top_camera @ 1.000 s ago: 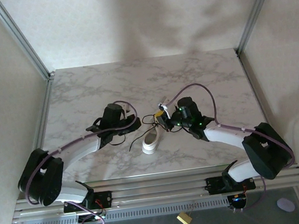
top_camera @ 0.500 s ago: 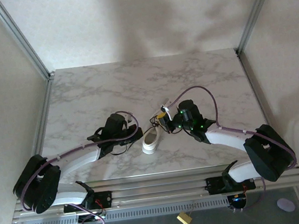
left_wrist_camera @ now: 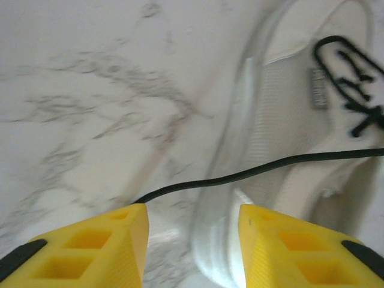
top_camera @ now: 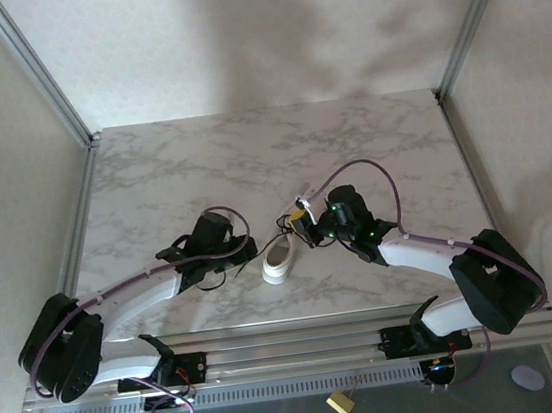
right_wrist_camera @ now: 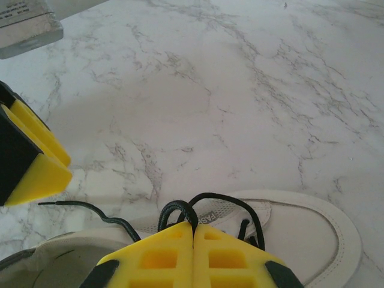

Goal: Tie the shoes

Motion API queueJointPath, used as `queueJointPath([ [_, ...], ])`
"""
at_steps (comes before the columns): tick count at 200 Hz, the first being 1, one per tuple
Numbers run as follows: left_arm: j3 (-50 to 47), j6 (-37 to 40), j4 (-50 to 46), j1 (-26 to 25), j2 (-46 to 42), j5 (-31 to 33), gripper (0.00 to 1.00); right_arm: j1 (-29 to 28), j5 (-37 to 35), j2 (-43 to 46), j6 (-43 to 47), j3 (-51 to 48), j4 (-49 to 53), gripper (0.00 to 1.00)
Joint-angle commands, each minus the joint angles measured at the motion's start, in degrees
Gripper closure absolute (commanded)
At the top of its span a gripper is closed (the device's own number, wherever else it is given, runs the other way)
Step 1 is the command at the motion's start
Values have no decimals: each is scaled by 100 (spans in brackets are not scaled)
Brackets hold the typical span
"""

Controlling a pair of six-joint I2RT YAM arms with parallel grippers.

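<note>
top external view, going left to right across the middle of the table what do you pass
left gripper → white sneaker → right gripper, shut on the black lace

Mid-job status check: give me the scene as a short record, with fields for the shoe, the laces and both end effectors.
shoe: white sneaker on the marble table, between the two arms
left end effector: open, low beside the sneaker's side
right end effector: shut, over the sneaker's top
lace, left side: black lace strand crosses just ahead of the open fingertips, not gripped
lace, right side: black lace loop pinched between the shut fingertips
bow: none finished that I can see
</note>
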State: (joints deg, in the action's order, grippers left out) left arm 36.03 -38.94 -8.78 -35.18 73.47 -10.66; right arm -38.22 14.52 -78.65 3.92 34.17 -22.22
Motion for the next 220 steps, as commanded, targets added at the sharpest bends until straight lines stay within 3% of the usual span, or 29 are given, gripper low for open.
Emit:
queueJointPath([
  [1,101,226,-995,-35,-201,664,59,-72,-112,-38,174,195,169,100],
  [142,834,879,-1768,-560,1155,1405,63,-72,-157,39,241,165,183,100],
  [220,768,976,-1395,-639,1629,1027,68,-72,-215,51,267,151,213,100],
])
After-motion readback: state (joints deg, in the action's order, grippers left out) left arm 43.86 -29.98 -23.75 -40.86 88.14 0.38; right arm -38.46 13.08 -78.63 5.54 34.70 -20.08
